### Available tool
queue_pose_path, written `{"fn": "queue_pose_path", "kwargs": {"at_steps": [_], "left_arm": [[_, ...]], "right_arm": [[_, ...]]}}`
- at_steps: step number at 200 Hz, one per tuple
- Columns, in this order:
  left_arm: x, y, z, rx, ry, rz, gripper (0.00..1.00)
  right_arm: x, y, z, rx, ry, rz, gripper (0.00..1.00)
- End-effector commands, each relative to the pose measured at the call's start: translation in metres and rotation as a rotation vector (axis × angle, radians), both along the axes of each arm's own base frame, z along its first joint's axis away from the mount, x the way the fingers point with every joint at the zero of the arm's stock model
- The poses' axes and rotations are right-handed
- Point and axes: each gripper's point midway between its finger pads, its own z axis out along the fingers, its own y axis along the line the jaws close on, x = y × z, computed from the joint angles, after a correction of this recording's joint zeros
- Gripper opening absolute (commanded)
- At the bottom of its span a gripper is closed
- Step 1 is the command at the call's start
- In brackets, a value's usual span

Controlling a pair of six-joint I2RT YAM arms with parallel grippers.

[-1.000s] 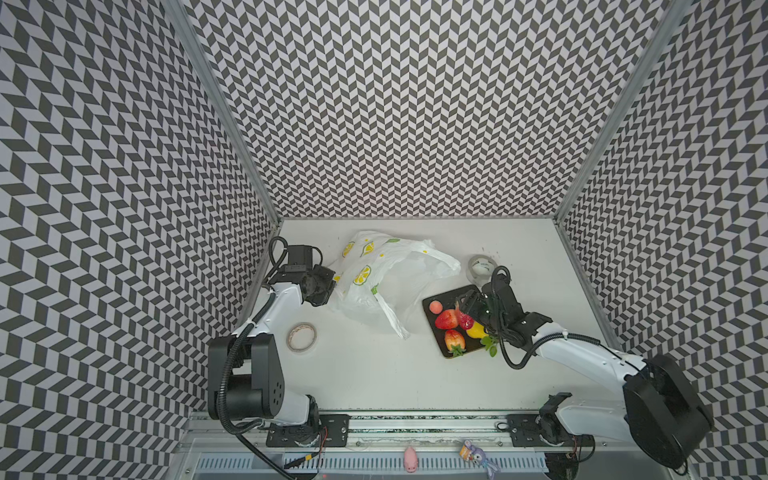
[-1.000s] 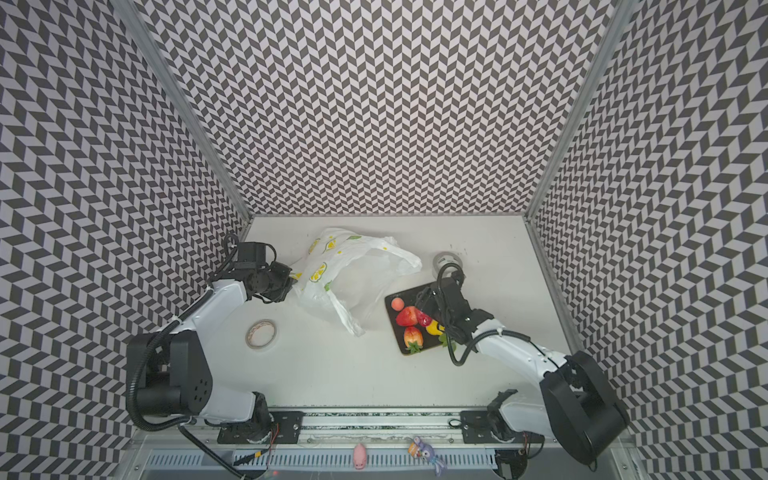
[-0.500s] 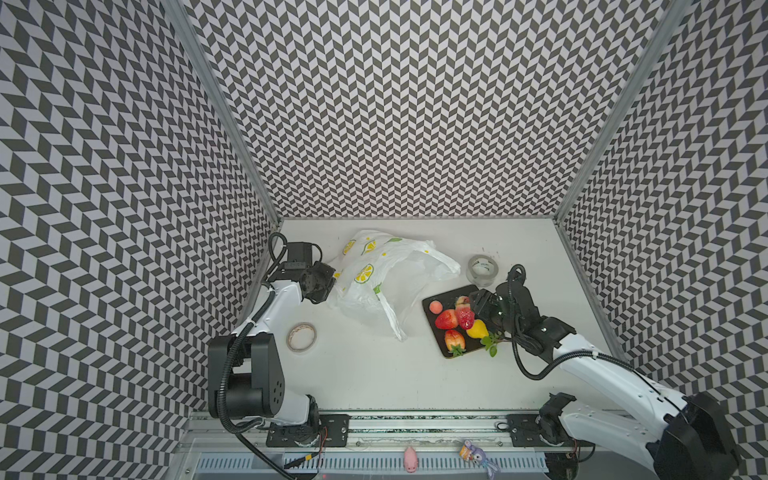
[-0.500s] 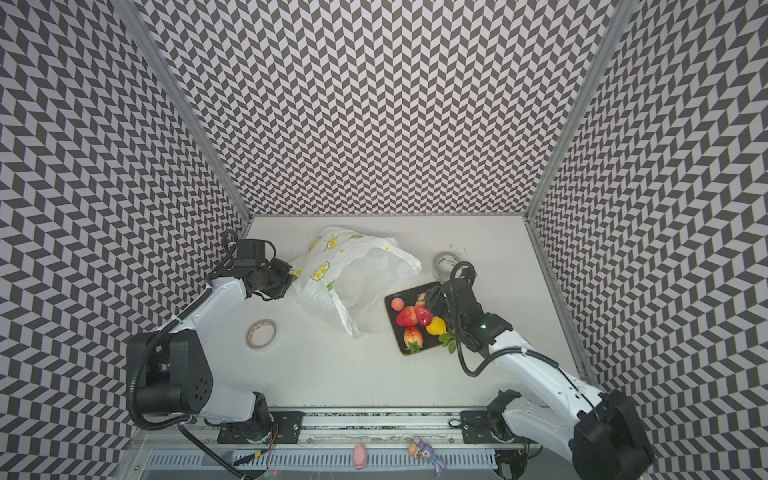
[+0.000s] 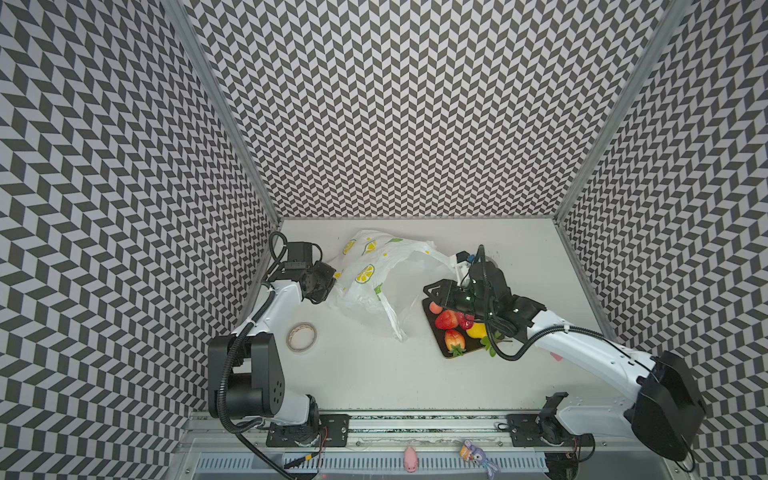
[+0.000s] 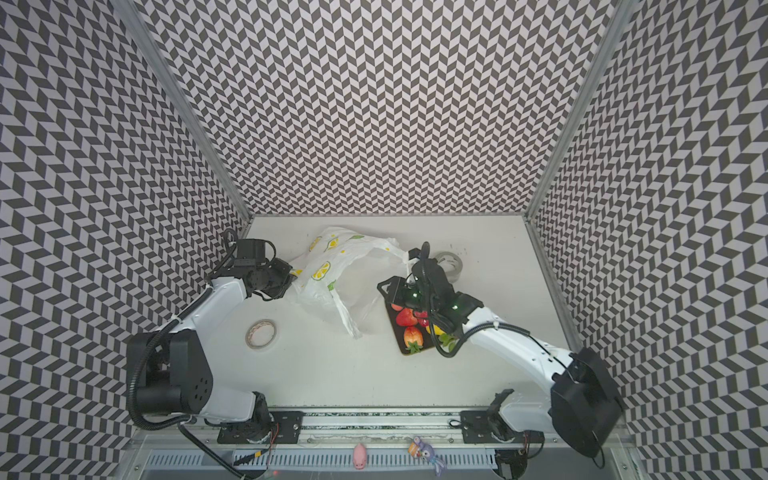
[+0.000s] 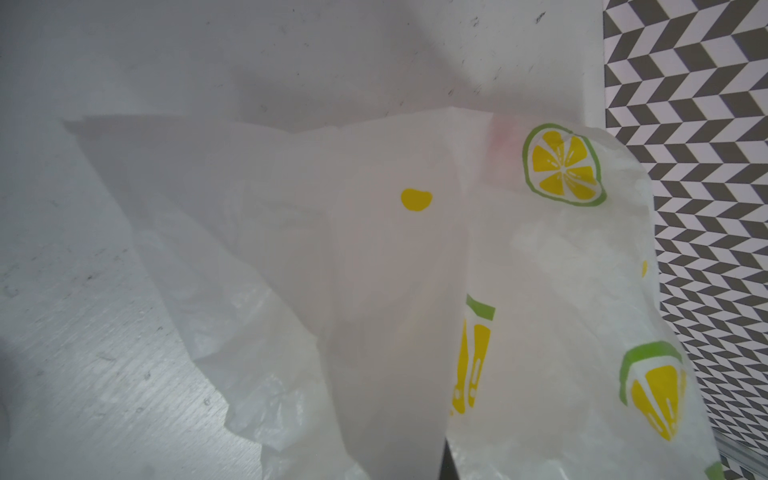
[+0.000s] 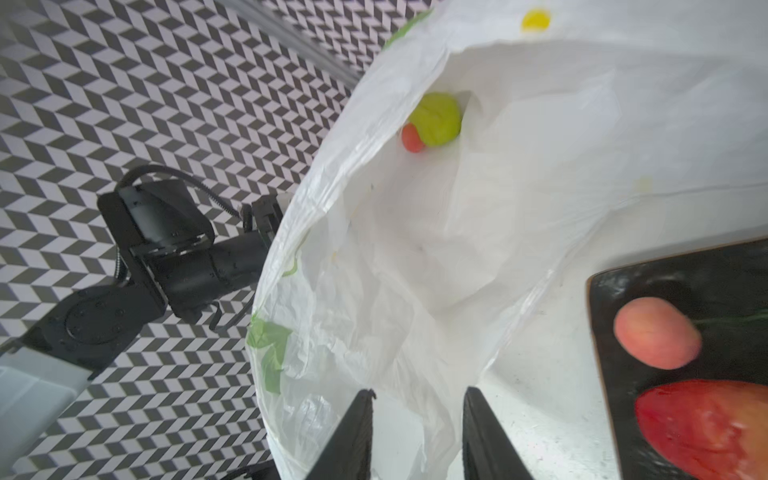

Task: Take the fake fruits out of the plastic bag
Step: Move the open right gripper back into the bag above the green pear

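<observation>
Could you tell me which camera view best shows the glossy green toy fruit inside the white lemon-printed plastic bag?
The right wrist view: it looks into the open mouth of the white lemon-printed plastic bag, where the glossy green toy fruit sits. Both top views and the left wrist view show only its outside.

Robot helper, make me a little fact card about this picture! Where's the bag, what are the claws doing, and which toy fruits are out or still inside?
bag: plastic bag, white with lemon prints, its mouth open toward the tray
holding: left claw, shut on the bag's edge
reaching: right claw, open and empty, at the bag's mouth
still inside: green pear and small red-orange fruit, touching
already out: peach, strawberry, lemon
where they sit: dark tray
extra: tape roll on the table
</observation>
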Motion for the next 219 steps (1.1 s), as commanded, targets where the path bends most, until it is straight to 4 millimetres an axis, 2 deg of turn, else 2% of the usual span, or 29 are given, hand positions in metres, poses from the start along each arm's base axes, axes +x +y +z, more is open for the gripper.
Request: {"fn": "queue_pose_path", "kwargs": {"at_steps": [1, 41, 81, 120, 139, 166, 183, 190, 216, 219], "left_arm": [[0.009, 0.000, 0.015, 0.020, -0.046, -0.019, 0.00], [0.007, 0.002, 0.014, 0.036, -0.038, -0.014, 0.00], [0.013, 0.000, 0.018, 0.053, -0.073, -0.067, 0.00], [0.032, -0.002, 0.023, 0.136, -0.132, -0.216, 0.00], [0.042, -0.006, 0.017, 0.159, -0.138, -0.288, 0.00], [0.054, 0.009, 0.005, 0.246, -0.118, -0.298, 0.00], [0.061, 0.024, 0.003, 0.289, -0.090, -0.288, 0.12], [0.063, 0.029, 0.003, 0.293, -0.086, -0.288, 0.20], [0.063, 0.040, 0.017, 0.336, -0.076, -0.282, 0.63], [0.063, 0.041, 0.022, 0.342, -0.080, -0.276, 0.72]], "right_arm": [[-0.003, 0.027, 0.004, 0.133, 0.064, 0.031, 0.30], [0.019, 0.057, -0.021, 0.191, 0.167, -0.035, 0.27], [0.054, 0.078, -0.048, 0.243, 0.235, -0.157, 0.28], [0.088, 0.101, -0.068, 0.264, 0.255, -0.217, 0.29], [0.102, 0.107, -0.081, 0.272, 0.266, -0.256, 0.31], [0.122, 0.119, -0.095, 0.280, 0.264, -0.305, 0.34], [0.131, 0.122, -0.103, 0.284, 0.258, -0.344, 0.37], [0.133, 0.123, -0.108, 0.291, 0.267, -0.357, 0.38], [0.141, 0.129, -0.117, 0.296, 0.269, -0.372, 0.44], [0.142, 0.129, -0.120, 0.297, 0.272, -0.374, 0.44]]}}
